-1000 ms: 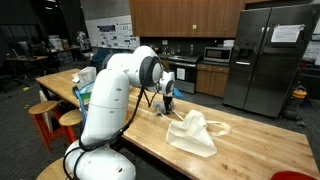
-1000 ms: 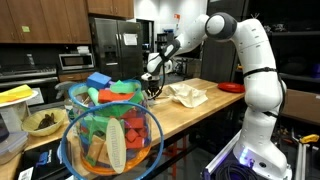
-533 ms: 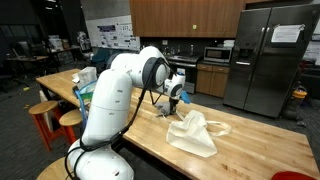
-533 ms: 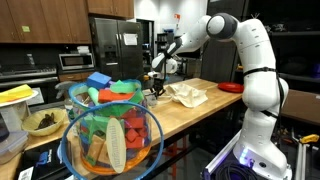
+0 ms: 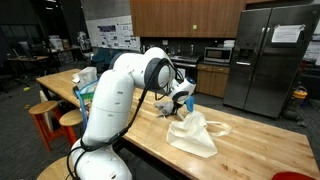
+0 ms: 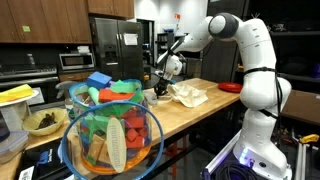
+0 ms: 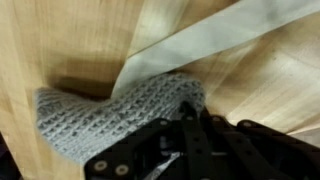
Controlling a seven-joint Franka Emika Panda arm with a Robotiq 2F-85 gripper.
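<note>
My gripper (image 7: 190,112) is shut on a grey knitted cloth (image 7: 105,115), which lies at the fingertips on the wooden table (image 7: 60,40). A white strap (image 7: 215,38) of the cream tote bag crosses the table beyond the cloth. In both exterior views the gripper (image 5: 179,97) (image 6: 165,78) is down at the table next to the cream tote bag (image 5: 193,134) (image 6: 188,95), with the cloth (image 5: 188,101) lying beside it. The fingers themselves are dark and hard to separate in the wrist view.
A blue-rimmed container of colourful toys (image 6: 110,130) stands close to an exterior camera. A blue bin (image 5: 84,90) sits on the table behind the arm, with red stools (image 5: 45,110) beside the table. A red plate (image 6: 231,87) lies past the bag. A fridge (image 5: 268,55) stands behind.
The gripper has shifted only slightly with the grey cloth beside the tote bag. Its jaws have stayed shut.
</note>
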